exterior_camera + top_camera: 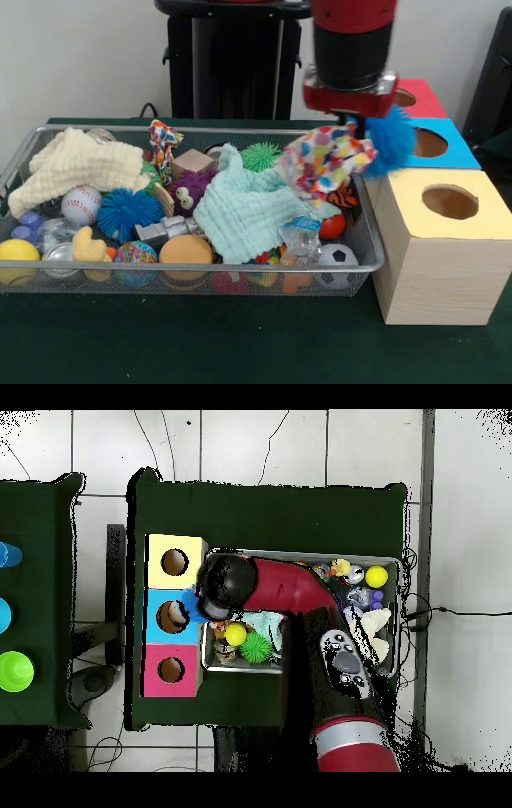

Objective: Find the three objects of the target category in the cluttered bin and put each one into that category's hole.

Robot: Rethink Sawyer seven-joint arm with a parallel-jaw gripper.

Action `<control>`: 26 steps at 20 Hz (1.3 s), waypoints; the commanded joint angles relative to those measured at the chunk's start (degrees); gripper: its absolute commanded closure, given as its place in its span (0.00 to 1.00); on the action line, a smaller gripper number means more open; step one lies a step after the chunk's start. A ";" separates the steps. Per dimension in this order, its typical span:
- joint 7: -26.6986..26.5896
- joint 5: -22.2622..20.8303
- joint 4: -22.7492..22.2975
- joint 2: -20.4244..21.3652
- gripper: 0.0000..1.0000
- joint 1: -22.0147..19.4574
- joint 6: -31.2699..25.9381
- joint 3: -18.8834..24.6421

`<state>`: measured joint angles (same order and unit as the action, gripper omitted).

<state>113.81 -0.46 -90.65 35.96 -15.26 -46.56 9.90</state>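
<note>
My gripper [362, 128] hangs above the bin's [364, 240] end nearest the boxes, closed on a spotted cloth [324, 160] that dangles clear of the clutter. A blue fuzzy ball [394, 140] sits right against the cloth. Beside me stand the yellow box [440, 248], blue box [436, 144] and red box [416, 96], each holed on top. A mint cloth [240, 208] lies beneath.

A polka-dot cloth [324, 160] hangs crumpled in the air, lifted above the wire bin's [364, 240] end nearest the boxes. Touching it, a fuzzy blue ball [392, 140] hangs beside the blue box [448, 148].
</note>
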 commanded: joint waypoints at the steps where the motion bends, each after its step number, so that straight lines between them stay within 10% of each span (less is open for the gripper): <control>1: -21.79 -12.39 -7.16 -1.67 1.00 -10.87 7.81 7.29; 14: -25.46 -25.64 -7.38 -6.01 1.00 -24.53 11.85 18.26; 15: -23.18 -27.23 -7.66 -5.87 0.00 -24.56 12.35 18.32; 26: -16.87 -30.26 -10.86 -5.26 0.00 -24.04 17.34 18.63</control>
<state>104.06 -24.69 -96.23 32.38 -40.12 -34.21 24.24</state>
